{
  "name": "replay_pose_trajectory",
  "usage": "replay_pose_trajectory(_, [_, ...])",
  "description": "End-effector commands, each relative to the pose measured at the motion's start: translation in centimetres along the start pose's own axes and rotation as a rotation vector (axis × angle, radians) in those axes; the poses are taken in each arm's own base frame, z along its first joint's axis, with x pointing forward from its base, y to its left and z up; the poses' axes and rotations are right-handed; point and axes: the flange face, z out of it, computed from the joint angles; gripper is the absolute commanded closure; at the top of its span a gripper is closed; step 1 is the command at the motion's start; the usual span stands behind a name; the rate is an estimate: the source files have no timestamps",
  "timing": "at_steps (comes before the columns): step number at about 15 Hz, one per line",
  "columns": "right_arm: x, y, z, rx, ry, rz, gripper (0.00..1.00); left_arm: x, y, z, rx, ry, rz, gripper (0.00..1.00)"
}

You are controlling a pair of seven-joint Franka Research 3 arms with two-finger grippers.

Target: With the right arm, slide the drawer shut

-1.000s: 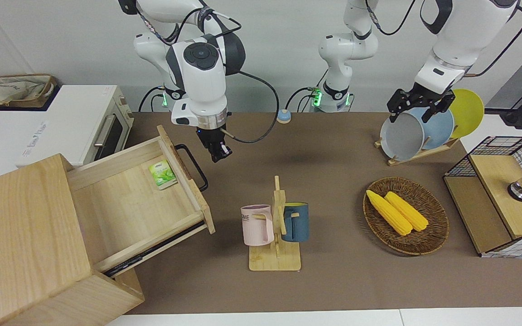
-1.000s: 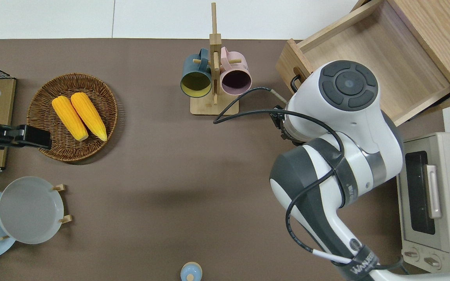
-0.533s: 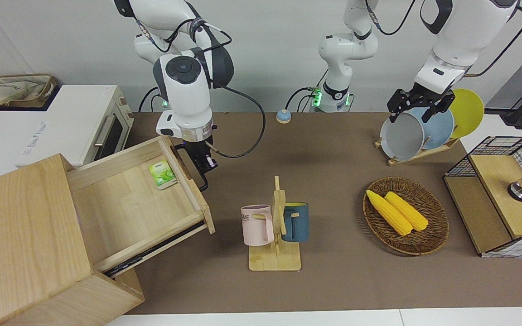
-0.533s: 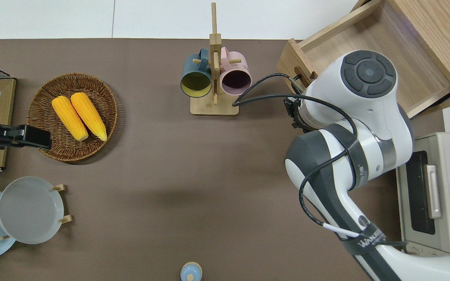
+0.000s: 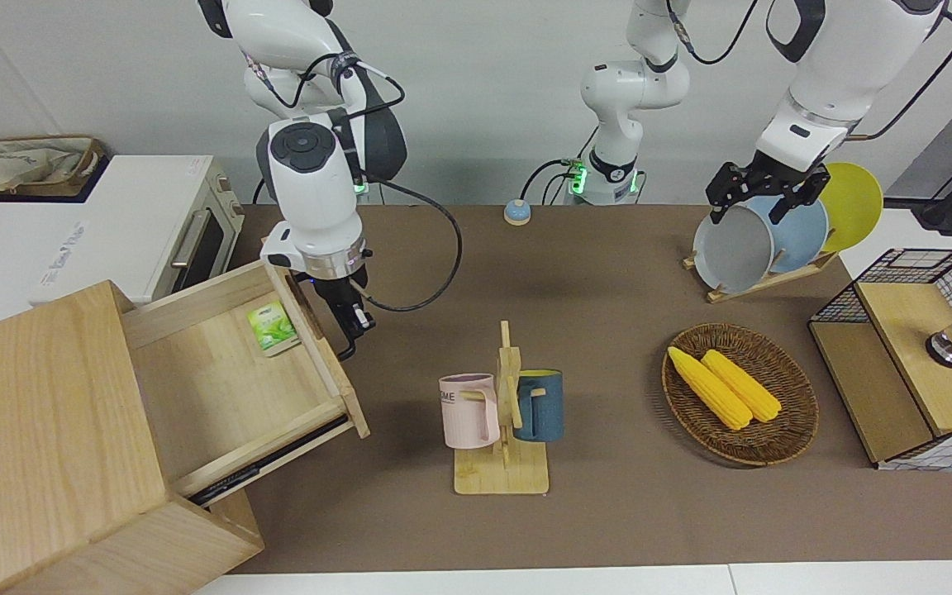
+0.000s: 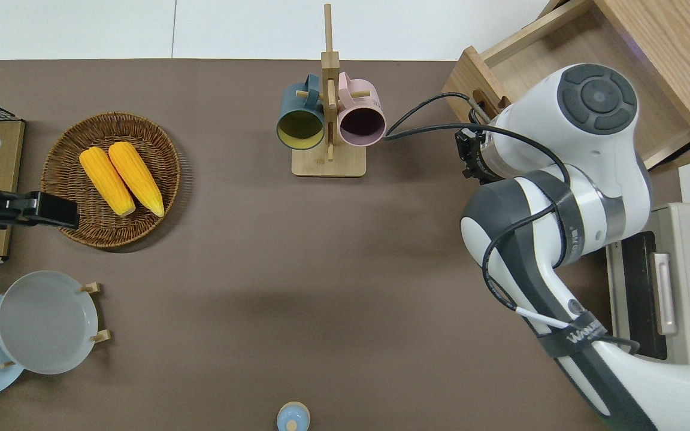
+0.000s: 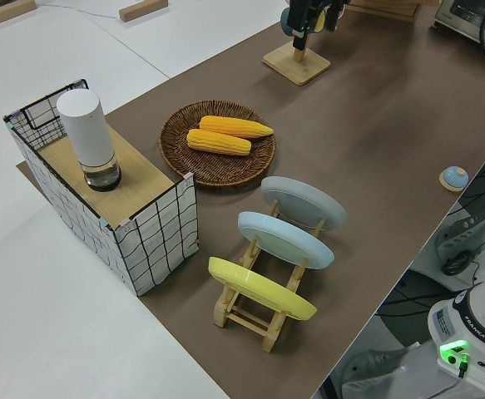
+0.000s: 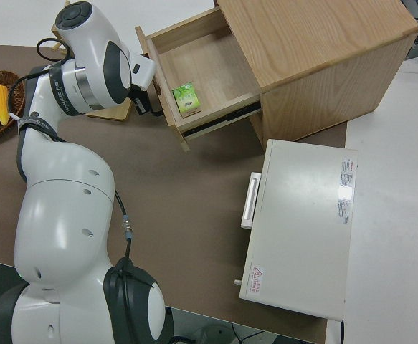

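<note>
The light-wood drawer (image 5: 228, 388) stands part-way out of its box cabinet (image 5: 38, 438) at the right arm's end of the table. A green packet (image 5: 271, 328) lies inside it. My right gripper (image 5: 356, 321) is shut and empty, low at the table, pressed against the drawer front (image 5: 323, 355) at its black bar handle (image 5: 346, 351), which it mostly hides. In the overhead view the wrist covers the gripper (image 6: 469, 157) beside the drawer front (image 6: 471, 78). The right side view shows the gripper (image 8: 145, 100) at the drawer (image 8: 201, 64). My left arm is parked, its gripper (image 5: 749, 213) open.
A mug rack (image 5: 502, 430) with a pink and a blue mug stands close to the drawer front. A white oven (image 5: 154, 223) sits beside the cabinet, nearer the robots. A corn basket (image 5: 740, 395), plate rack (image 5: 773, 231) and wire-mesh box (image 5: 914, 355) are toward the left arm's end.
My right gripper came down against the drawer handle and moved toward the cabinet. The drawer slid part-way in with it. The left arm has not moved.
</note>
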Motion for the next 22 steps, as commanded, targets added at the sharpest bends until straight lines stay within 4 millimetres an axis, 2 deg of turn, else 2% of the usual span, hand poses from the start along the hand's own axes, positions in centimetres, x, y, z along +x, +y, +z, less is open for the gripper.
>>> replay_pose_trajectory(1, [3.7,0.4,-0.2,0.027,0.011,-0.024,1.0,0.1,-0.1,-0.3,0.016,-0.007,0.011,0.01])
replay_pose_trajectory(6, [8.3,1.6,-1.4,0.054,0.025,-0.049,1.0,0.1,-0.1,-0.3,0.016,-0.007,0.011,0.01])
replay_pose_trajectory(14, [12.7,3.3,-1.6,0.117,0.029,-0.079,1.0,0.1,-0.1,-0.4,0.016,-0.005,0.011,0.01])
replay_pose_trajectory(18, [16.1,5.2,-1.9,0.151,0.021,-0.131,1.0,0.1,-0.1,-0.4,0.016,-0.005,0.011,0.01])
replay_pose_trajectory(22, [18.3,6.2,-1.9,0.179,0.018,-0.16,1.0,0.1,-0.1,-0.3,0.016,-0.007,0.011,0.01])
